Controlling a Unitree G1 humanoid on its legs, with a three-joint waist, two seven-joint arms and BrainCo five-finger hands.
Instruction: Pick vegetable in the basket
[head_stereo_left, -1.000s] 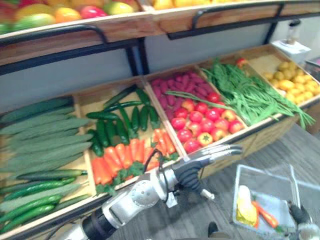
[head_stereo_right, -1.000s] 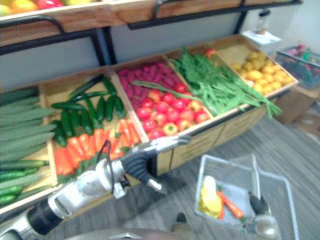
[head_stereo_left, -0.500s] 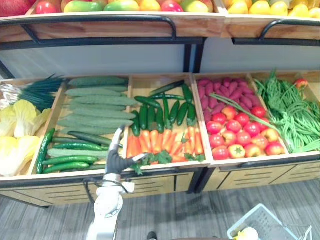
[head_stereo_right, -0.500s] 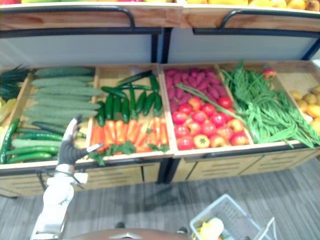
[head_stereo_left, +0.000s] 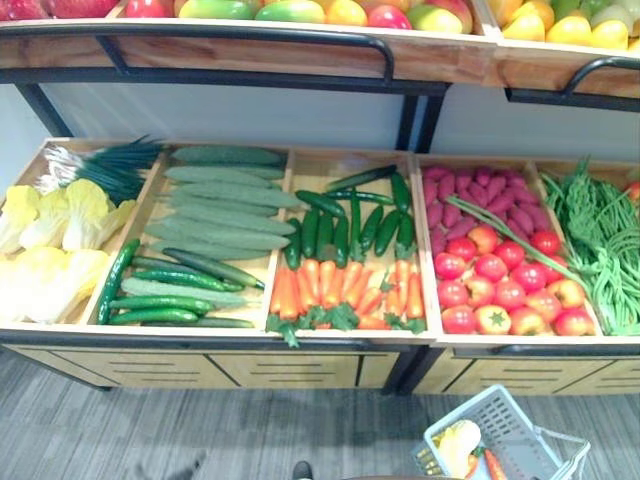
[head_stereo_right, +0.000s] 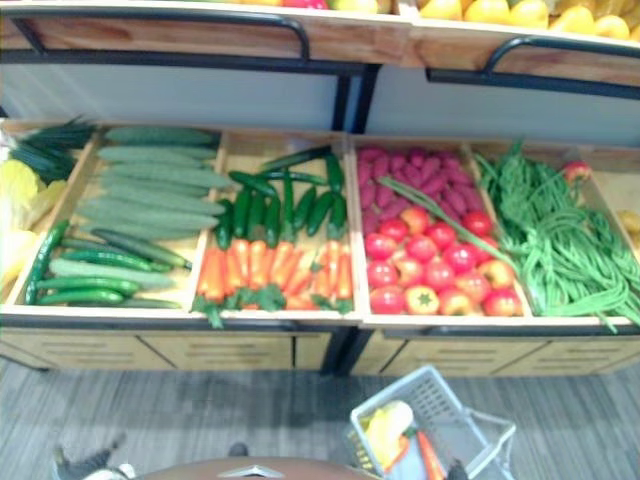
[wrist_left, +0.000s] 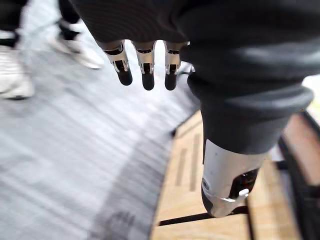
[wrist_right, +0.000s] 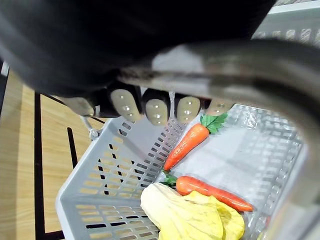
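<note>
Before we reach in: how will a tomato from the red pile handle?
The tomatoes look round and glossy, so probably slippery and apt to roll if nudged. They lie piled against each other, so lifting one may shift neighbours. A long green stalk lies across the pile; it might snag.

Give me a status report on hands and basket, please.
Left hand open, holding nothing. Right hand shut on metal handle of grey perforated basket. Two orange carrots, yellow cabbage inside.

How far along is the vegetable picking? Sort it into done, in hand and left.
Done: two carrots and a yellow cabbage lie in the grey basket. In hand: the right hand curls round the basket handle; the left hand hangs open, empty. Left: possibly more picks from the stand.
</note>
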